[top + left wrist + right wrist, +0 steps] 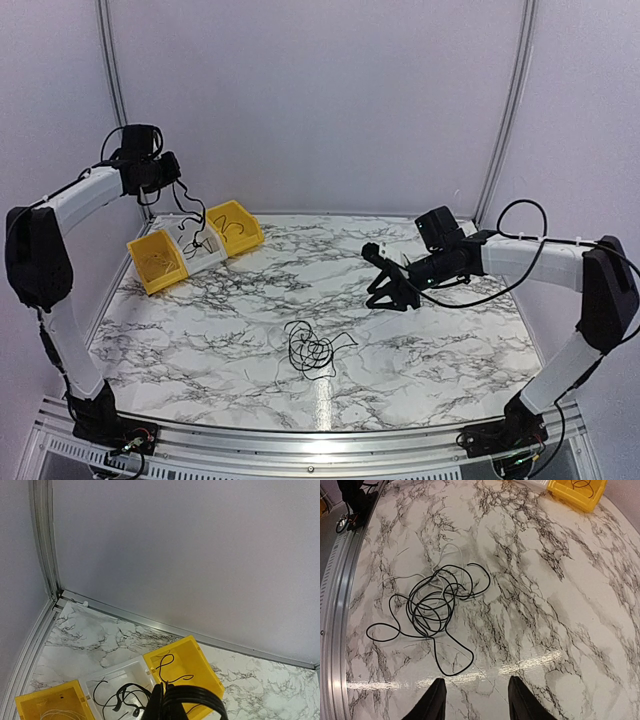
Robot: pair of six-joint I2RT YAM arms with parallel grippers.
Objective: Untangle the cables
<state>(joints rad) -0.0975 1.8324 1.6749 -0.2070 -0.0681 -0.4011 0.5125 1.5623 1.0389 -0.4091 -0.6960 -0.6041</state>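
Note:
A tangle of thin black cables [314,350] lies on the marble table at front centre. In the right wrist view the tangle [432,602] has a pale strand mixed in. My right gripper [386,288] is open and empty, hovering right of and beyond the tangle, and its fingertips [437,697] frame bare table just short of the loops. My left gripper [168,172] is raised high at the back left. It is shut [161,702] on a thin black cable [170,667] that hangs toward the bins. A bundle of black strands [197,694] arcs beside the fingers.
Three bins stand in a row at the back left: a yellow bin [157,262] holding a pale wire, a white bin [197,250] holding black cables [120,697], and a yellow bin [236,228] holding a thin cable. Enclosure walls and a metal rail edge the table.

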